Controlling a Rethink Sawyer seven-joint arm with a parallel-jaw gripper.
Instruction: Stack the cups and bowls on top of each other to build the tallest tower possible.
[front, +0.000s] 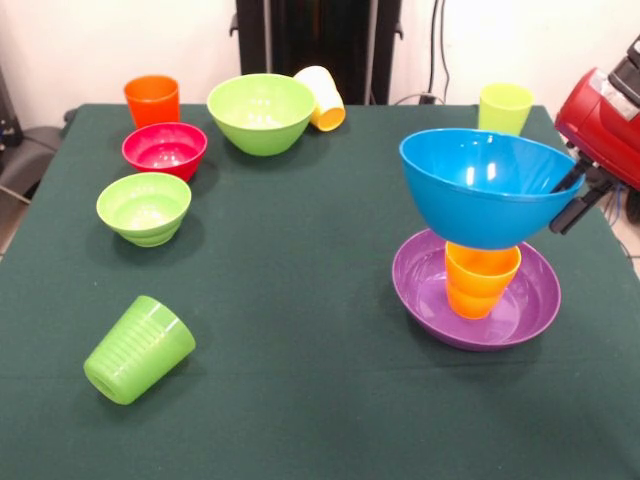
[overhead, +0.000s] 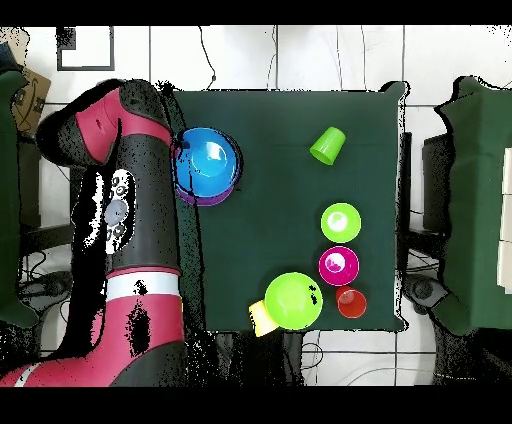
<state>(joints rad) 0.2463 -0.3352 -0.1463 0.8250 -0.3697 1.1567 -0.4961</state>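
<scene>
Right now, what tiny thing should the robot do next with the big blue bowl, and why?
Probably line it up over the orange cup and lower it gently. The blue bowl is still in the air above the orange cup inside the purple bowl, and the gripper holds its rim, so a slow descent should keep the tower from tipping.

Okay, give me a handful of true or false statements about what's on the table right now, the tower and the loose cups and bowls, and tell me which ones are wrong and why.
1. The blue bowl sits on the orange-yellow cup. False: the gripper still holds it in the air.
2. That cup stands in the purple bowl. True.
3. The green ribbed cup stands upright. False: it lies on its side.
4. The red bowl is stacked inside the small green bowl. False: they sit side by side on the table.
5. The gripper is at the blue bowl's rim. True.
6. The pale yellow cup is on the tower. False: it lies tipped beside the large green bowl.
</scene>
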